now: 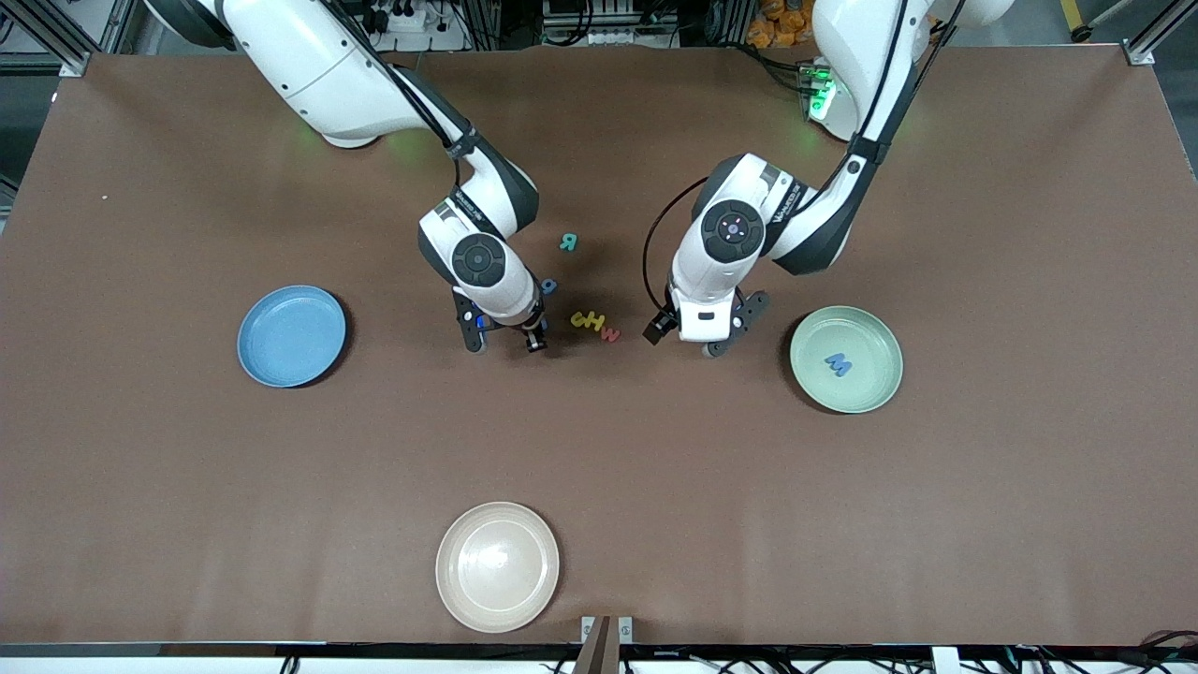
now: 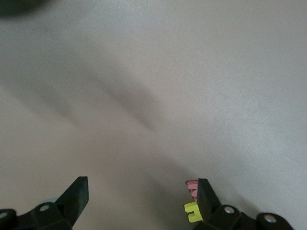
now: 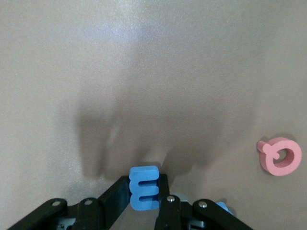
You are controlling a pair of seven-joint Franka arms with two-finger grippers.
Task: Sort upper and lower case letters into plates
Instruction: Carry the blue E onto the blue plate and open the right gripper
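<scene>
Blue foam letter m (image 3: 144,188) sits pinched between the right gripper (image 1: 508,343) fingers, low over the table beside the letter cluster. We judge the hold shallow: the piece is tiny, so it could twist or drop on the way to the sky blue plate (image 1: 291,335). The pink Q (image 3: 280,156) lies close and could be nudged. The right arm reaches down steeply at mid-table. The left gripper (image 1: 694,334) waits with jaws wide and empty, near the yellow (image 2: 192,211) and pink letters (image 2: 192,186), beside the mint green plate (image 1: 846,359), which holds a blue M (image 1: 839,363).
</scene>
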